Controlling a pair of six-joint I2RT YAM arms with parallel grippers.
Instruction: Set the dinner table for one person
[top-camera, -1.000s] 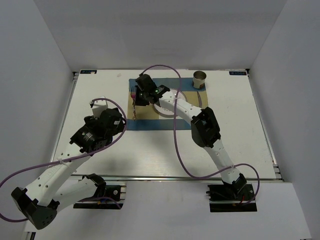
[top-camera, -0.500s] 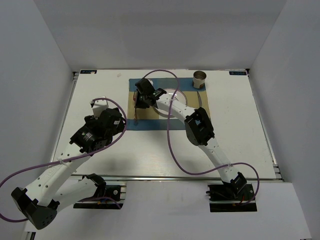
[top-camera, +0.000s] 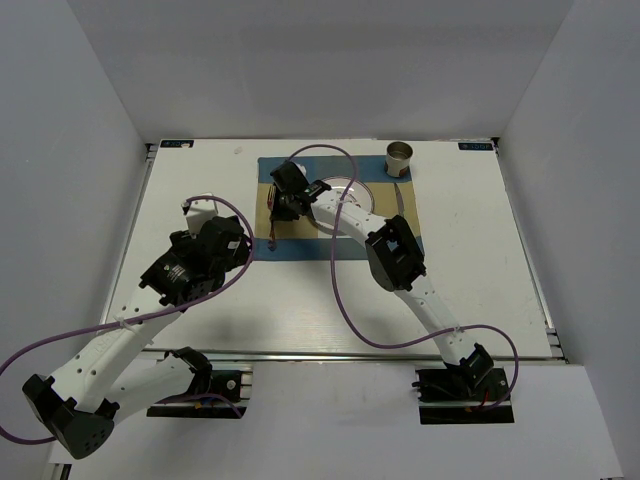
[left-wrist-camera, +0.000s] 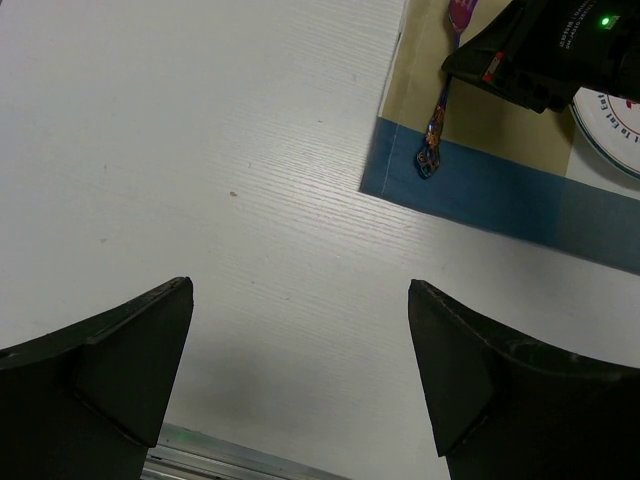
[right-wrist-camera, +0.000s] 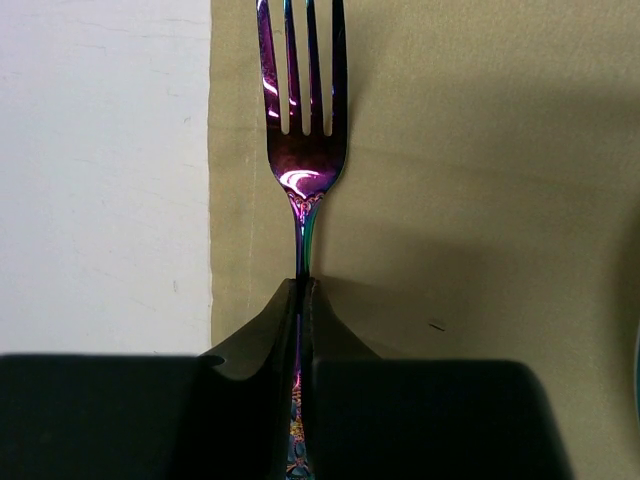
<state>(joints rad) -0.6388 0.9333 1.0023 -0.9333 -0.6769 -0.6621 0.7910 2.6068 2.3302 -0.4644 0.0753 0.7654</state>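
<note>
The white dinner table (top-camera: 470, 260) carries a blue-and-tan placemat (top-camera: 300, 247). An iridescent purple fork (right-wrist-camera: 300, 90) lies along the placemat's tan left strip, tines pointing away. My right gripper (right-wrist-camera: 303, 285) is shut on the fork's handle, low over the mat; from above most of the fork shows beside it. The handle's end (left-wrist-camera: 430, 160) shows in the left wrist view. A white plate (top-camera: 350, 190) sits mid-mat, partly under the right arm. My left gripper (left-wrist-camera: 300, 290) is open and empty above bare table, near-left of the mat.
A metal cup (top-camera: 399, 158) stands on the mat's far right corner. A thin dark utensil (top-camera: 399, 200) lies on the mat right of the plate. The silver rail (left-wrist-camera: 230, 460) runs along the near edge. White walls enclose the table.
My right gripper has slid a little nearer along the mat's left strip with the fork, and its elbow has swung left. The left arm has not moved.
</note>
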